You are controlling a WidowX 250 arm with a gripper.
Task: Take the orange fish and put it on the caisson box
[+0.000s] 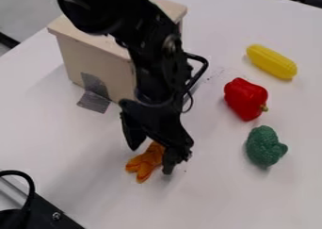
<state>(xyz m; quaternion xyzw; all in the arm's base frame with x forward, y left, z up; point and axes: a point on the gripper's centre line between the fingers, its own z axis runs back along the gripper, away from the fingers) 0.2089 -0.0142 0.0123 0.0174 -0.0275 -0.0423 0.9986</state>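
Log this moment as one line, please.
end effector: down at orange fish | grip: unclear | fish: down at white table, not on caisson box | placement: not done

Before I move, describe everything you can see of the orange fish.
The orange fish lies on the white table, in front of the wooden box. Its forked end, marked with darker reddish streaks, points toward the picture's lower left. It looks like a molded toy, perhaps plastic or rubber. The gripper is down over it, hiding its other end; whether they touch, I can't tell.
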